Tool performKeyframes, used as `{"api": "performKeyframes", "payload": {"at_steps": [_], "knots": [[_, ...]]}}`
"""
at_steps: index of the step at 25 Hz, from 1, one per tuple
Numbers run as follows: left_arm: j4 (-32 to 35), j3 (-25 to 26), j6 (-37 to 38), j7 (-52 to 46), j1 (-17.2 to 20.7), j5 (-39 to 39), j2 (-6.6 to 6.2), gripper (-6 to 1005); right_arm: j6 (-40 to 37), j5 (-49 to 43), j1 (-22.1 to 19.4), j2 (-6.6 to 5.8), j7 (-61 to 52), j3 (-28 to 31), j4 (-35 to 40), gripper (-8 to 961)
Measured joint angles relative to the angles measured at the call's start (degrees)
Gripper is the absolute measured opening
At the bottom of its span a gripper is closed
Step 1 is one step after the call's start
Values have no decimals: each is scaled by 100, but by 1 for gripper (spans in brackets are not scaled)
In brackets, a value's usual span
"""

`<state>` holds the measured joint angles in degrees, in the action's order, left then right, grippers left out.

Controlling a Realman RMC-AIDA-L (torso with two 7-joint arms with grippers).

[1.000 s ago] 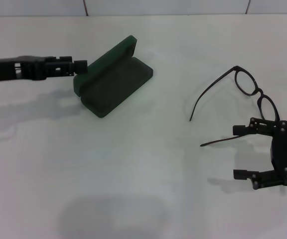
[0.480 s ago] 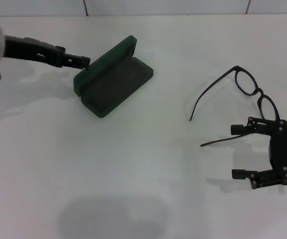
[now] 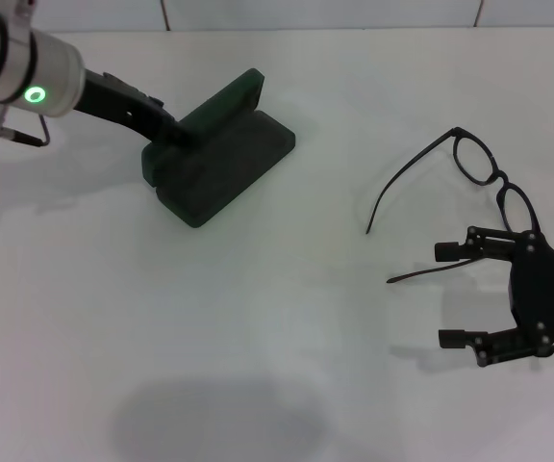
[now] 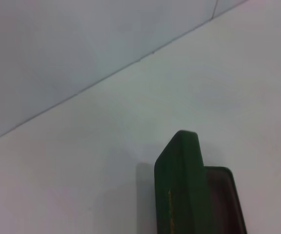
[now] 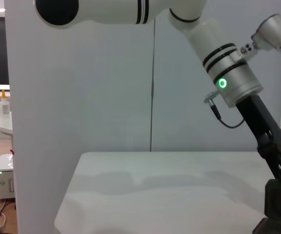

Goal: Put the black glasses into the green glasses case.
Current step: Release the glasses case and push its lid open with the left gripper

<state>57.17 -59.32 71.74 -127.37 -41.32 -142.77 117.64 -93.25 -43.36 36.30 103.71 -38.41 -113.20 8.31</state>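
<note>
The green glasses case (image 3: 224, 164) lies open at the table's back left with its lid (image 3: 221, 106) raised; the left wrist view shows the lid's edge (image 4: 177, 190) close up. My left gripper (image 3: 174, 134) reaches down from the left and is at the case's left end, by the lid. The black glasses (image 3: 479, 166) lie unfolded at the right. My right gripper (image 3: 447, 295) is open just in front of them. One temple arm (image 3: 414, 275) lies below its fingers, and nothing is gripped.
The white table (image 3: 277, 318) ends at a wall along the back (image 3: 306, 13). The right wrist view shows the left arm with its green light (image 5: 222, 83) above the table (image 5: 155, 185).
My left arm has swung up and its gripper has moved right and down onto the case's left end. My right gripper has shifted slightly left, still open.
</note>
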Motion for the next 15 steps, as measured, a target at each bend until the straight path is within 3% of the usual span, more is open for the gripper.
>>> {"api": "performKeyframes", "payload": {"at_steps": [13,15], "knots": [[-79,-305,-114,255,57,-27,43,829,17,-6,-33,-6,0,1,5,884],[-78,-296,-149,271,78,-8,53,745,25,-6,-34,-7,0,2,5,884]]}}
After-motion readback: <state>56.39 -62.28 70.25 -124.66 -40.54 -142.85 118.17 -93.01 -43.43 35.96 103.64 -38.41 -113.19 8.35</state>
